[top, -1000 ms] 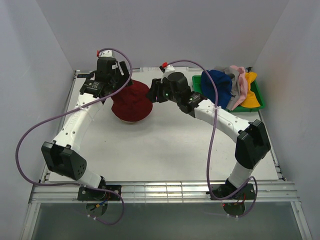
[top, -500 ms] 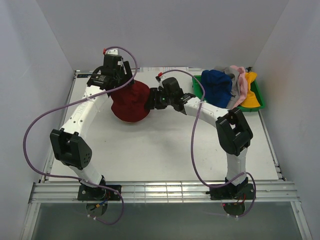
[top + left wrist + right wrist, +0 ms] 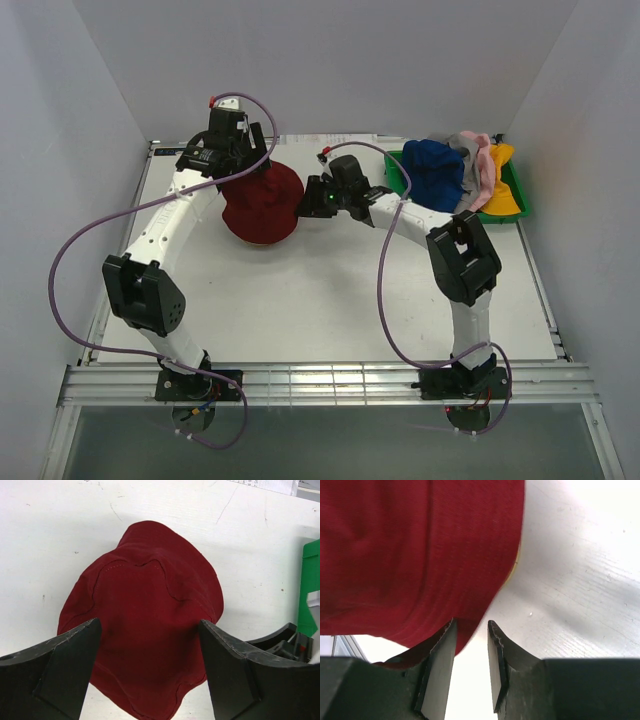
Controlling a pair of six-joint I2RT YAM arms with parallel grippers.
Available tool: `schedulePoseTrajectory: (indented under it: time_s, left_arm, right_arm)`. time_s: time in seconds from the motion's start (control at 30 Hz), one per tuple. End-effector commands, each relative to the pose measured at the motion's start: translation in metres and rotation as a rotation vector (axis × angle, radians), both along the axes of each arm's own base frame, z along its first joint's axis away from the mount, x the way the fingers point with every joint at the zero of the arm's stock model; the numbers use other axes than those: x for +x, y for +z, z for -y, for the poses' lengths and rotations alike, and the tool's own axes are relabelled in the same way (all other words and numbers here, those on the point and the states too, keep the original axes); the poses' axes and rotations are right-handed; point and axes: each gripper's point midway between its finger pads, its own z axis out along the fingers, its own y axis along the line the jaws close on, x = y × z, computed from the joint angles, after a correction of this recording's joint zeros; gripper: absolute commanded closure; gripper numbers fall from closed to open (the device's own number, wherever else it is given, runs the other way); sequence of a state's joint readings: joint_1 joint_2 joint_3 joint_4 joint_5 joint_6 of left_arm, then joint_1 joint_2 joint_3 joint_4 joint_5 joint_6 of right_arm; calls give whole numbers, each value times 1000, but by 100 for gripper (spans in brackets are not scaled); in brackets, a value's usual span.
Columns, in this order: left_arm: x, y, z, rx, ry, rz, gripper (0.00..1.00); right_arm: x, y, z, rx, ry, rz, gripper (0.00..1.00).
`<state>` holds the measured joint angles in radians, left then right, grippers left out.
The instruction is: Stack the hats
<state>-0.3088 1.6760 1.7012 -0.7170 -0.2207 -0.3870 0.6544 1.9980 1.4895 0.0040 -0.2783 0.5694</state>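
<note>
On the right wrist camera, my right end effector (image 3: 471, 625) sat low at the edge of the dark red hat (image 3: 410, 545). Its jaws were drawn in to a narrow gap. The hem of the brim dipped into the mouth of that gap and brushed the left-hand finger (image 3: 440, 670). Pale surface (image 3: 570, 580) showed between the fingers, so nothing was clamped.

From overhead, that right end effector (image 3: 305, 200) lay against the hat's right side. My left end effector (image 3: 245, 165) hung over its far left edge. On the left wrist camera, the left end effector (image 3: 149, 625) was spread wide and held nothing. One finger stood to either side of the hat's crown (image 3: 150, 595), and I could not tell whether they touched the cloth.

The red hat (image 3: 262, 205) sat crown up and rumpled on the white surface (image 3: 330, 290), left of centre and toward the back. The other four were heaped in the green tray (image 3: 393, 160) at the back right, well apart from the red one. The blue hat (image 3: 435, 172) was nearest my right arm. The grey hat (image 3: 462, 145), the pink hat (image 3: 485, 165) and the yellow-orange hat (image 3: 505, 195) were bunched just beyond it.
</note>
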Motion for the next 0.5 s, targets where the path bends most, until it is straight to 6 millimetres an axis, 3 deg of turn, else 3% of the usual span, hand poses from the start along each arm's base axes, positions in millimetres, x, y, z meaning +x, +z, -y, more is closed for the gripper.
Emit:
schedulePoseTrajectory:
  time_s: [0.0, 0.23, 0.47]
  left_arm:
    - [0, 1, 0, 5, -17, -11, 11]
    - [-1, -3, -1, 24, -26, -28, 9]
    - [2, 35, -3, 39, -37, 50, 3]
  right_arm:
    - [6, -2, -7, 23, 18, 0, 63]
    - [8, -12, -7, 14, 17, -27, 63]
    - [8, -2, 9, -29, -20, -30, 62]
